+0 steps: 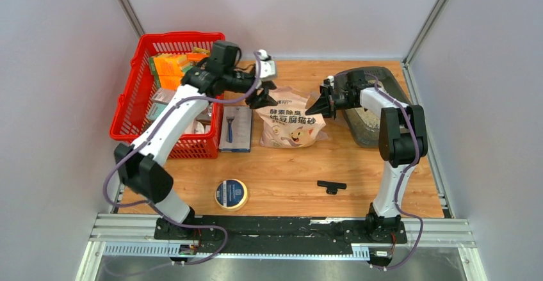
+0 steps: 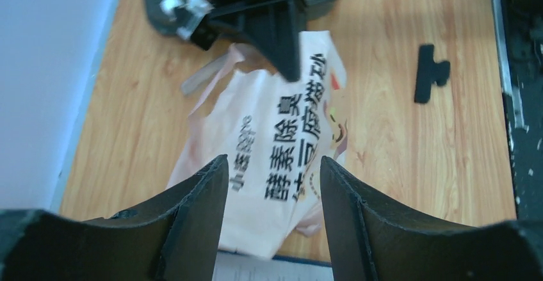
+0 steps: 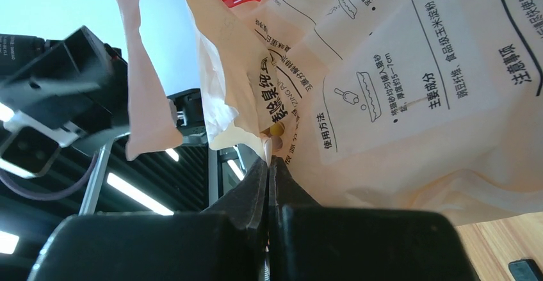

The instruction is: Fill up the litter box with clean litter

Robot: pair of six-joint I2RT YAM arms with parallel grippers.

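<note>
Top external shows us one litter box [image 1: 392, 79], one pink bag [image 1: 291, 127] pinched by our right gripper [image 1: 315, 109], left gripper [image 1: 260, 99] spread open

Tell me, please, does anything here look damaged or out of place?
Yes. The bag is torn open at its top, and a ragged strip hangs loose from the tear. The right gripper is shut on the bag's edge beside that tear.

Left claw [image 2: 272, 166] stands spread wide, right claw [image 3: 270, 166] pinched tight, tips angled toward each other.
</note>
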